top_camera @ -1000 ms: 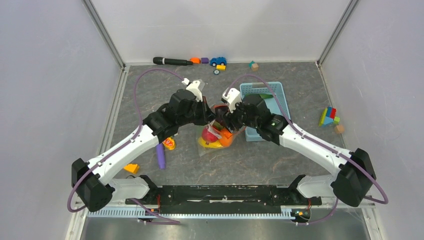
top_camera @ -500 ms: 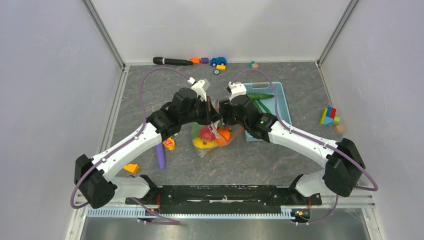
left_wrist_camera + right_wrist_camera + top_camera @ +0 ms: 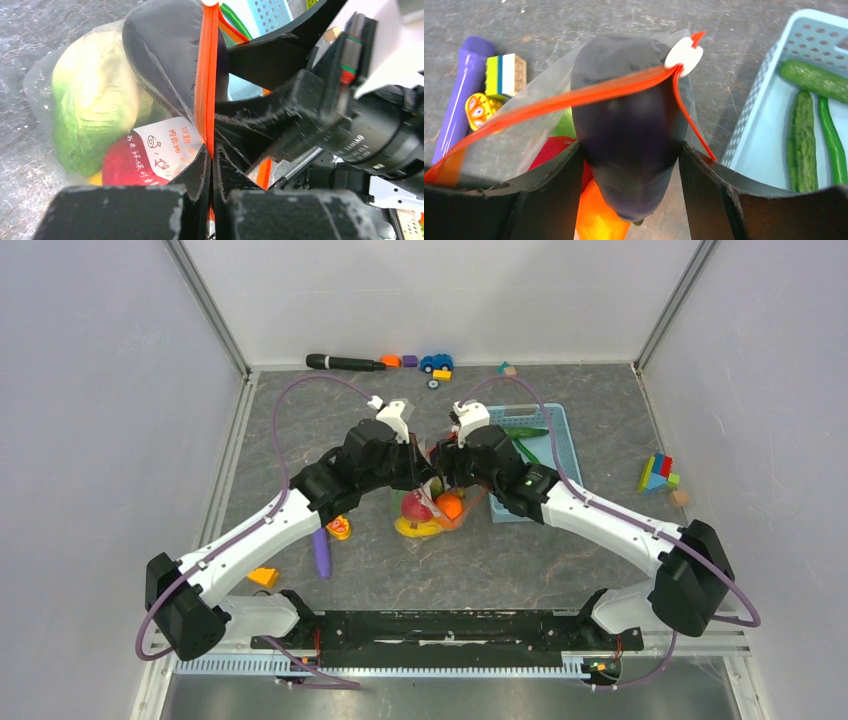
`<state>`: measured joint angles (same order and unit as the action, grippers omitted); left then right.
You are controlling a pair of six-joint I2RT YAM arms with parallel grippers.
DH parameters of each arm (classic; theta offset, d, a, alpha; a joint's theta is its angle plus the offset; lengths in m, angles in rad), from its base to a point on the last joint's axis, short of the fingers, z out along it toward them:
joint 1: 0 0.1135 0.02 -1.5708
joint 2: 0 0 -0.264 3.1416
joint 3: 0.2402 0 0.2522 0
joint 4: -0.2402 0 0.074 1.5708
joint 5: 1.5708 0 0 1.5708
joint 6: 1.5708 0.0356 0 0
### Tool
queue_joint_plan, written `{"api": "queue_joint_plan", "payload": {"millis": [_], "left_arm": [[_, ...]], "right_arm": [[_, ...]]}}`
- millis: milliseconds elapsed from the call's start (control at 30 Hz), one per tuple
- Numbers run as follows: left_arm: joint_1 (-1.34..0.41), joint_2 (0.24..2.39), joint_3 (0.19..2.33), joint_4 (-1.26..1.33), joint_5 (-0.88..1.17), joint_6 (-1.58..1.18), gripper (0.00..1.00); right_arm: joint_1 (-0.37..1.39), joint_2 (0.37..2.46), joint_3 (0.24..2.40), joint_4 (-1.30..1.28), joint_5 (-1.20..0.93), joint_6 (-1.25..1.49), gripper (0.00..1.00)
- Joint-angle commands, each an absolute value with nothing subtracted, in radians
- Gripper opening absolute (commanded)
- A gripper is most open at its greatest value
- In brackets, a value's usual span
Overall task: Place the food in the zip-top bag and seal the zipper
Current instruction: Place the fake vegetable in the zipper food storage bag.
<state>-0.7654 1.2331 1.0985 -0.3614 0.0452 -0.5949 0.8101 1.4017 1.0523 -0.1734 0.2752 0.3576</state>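
The zip-top bag [image 3: 524, 135] is sitting mid-worktop [image 3: 520, 560], with one cabbage [image 3: 90, 115], one red piece [image 3: 125, 165] and one orange piece [image 3: 599, 215] showing inside. Compared with a second ago, the right wrist is standing farther from the bases, uncovering two cucumbers [image 3: 801, 140] in the basket [image 3: 749, 115]. The left pincer [image 3: 212, 155] is pinching the zipper [image 3: 206, 90], jaws closed on it. The right pincer [image 3: 629, 150], jaws spread wide, is clasping the single eggplant [image 3: 624, 90], apparently at the bag's mouth.

Grey table [image 3: 560, 560]: zip-top bag [image 3: 408, 531] w/ food [image 3: 413, 508] under left gripper [image 3: 426, 476] & right gripper [image 3: 446, 470]; blue basket [image 3: 560, 435] just R; purple stick [image 3: 320, 555], yellow toy [image 3: 339, 528] to L; microphone [image 3: 345, 362], car [image 3: 436, 362] beyond.
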Motion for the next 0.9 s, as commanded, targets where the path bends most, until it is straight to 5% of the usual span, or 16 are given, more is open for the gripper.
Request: {"api": "queue_joint_plan", "payload": {"millis": [0, 333, 867], "left_arm": [[-0.773, 1.214, 1.146, -0.385, -0.055, -0.611, 0.02], [-0.773, 1.209, 1.146, -0.411, -0.086, -0.615, 0.02], [-0.773, 1.178, 1.138, -0.438, -0.087, -0.593, 0.02]], "right_arm": [[0.804, 1.337, 1.091, -0.045, 0.089, 0.221, 0.67], [0.802, 1.22, 1.059, 0.048, -0.036, 0.108, 0.95], [0.707, 1.222, 1.074, -0.229, 0.077, 0.154, 0.97]]}}
